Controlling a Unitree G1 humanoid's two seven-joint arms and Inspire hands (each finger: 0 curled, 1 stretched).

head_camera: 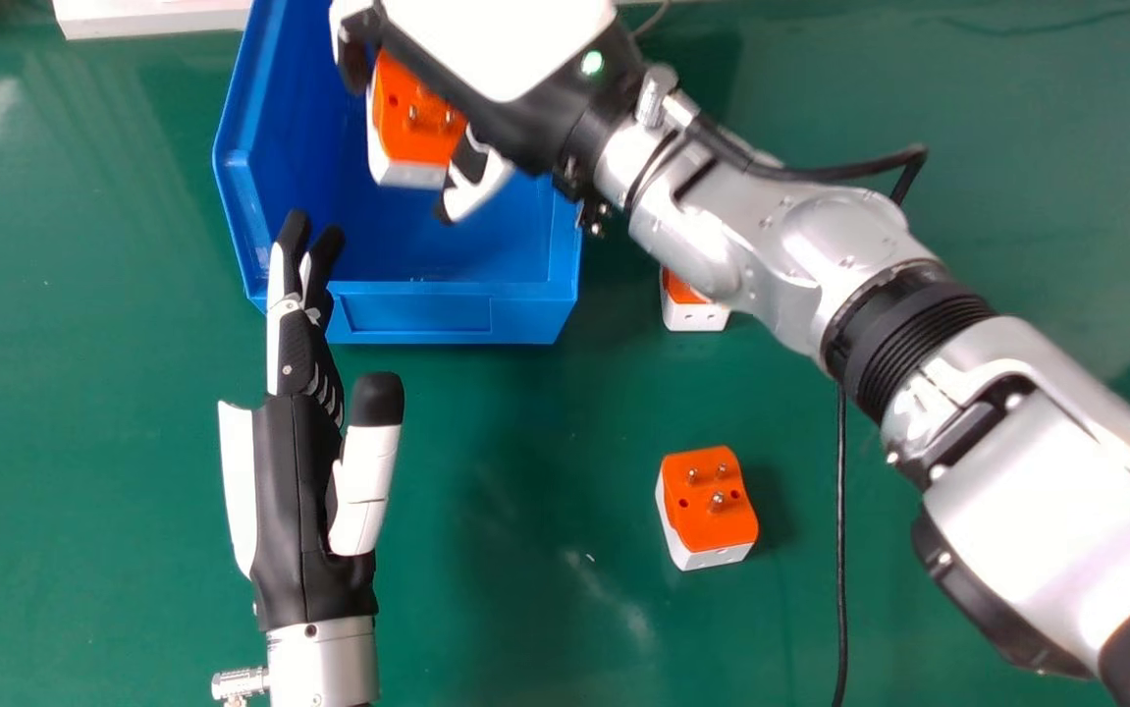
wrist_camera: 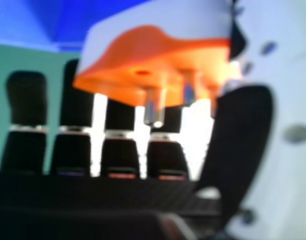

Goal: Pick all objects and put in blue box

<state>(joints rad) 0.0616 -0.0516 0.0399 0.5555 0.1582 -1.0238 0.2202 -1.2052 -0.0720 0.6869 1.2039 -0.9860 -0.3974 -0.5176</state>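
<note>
Right robot hand (head_camera: 515, 118) clamped on an adapter (head_camera: 409, 137), over the blue box (head_camera: 525, 314)! Two to go: nearer adapter (head_camera: 712, 511), half-covered adapter (head_camera: 694, 316). Left robot hand (head_camera: 295, 491), straight-fingered.

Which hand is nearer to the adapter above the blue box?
Right: the right hand holds the adapter. The left hand is open, clear of it, by the near left corner of the blue box.

Head view: box (head_camera: 417, 314) & R hand (head_camera: 496, 39) cut off at far edge; R hand hides pt. of box & held plug (head_camera: 407, 123). R arm (head_camera: 820, 231) ptly. covers far plug (head_camera: 694, 317).
</note>
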